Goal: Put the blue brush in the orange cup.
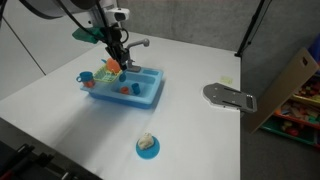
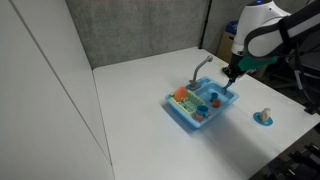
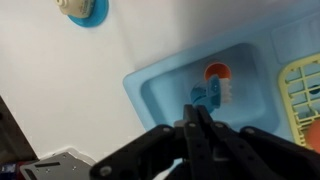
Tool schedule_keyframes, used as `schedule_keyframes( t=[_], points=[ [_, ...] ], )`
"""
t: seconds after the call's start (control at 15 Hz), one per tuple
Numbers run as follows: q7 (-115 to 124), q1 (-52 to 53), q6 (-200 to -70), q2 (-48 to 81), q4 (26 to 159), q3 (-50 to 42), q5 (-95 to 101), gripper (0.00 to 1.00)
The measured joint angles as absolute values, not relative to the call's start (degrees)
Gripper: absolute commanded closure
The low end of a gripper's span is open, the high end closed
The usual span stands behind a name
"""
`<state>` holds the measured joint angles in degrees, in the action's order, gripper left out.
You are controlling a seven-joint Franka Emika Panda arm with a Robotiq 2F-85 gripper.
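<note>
Robotiq gripper (image 3: 200,118) hangs over the blue plastic toy sink (image 3: 150,95) on a white table (image 1: 200,60). Wrist view shows the jaws nearly shut. The small blue brush (image 3: 205,97) is held between the fingertips, long axis approx. in line w/ them, white-bristled end farthest away. The small bright orange plastic cup (image 1: 104,73) sits in the sink's basin, near the gripper.
</note>
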<state>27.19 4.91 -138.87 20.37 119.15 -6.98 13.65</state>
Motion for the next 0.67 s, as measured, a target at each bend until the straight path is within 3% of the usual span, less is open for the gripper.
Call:
schedule_keyframes(
  t=[0.67],
  points=[
    [27.61,6.43,-141.53,23.80,119.48,-7.77,14.26,0.97]
  ],
)
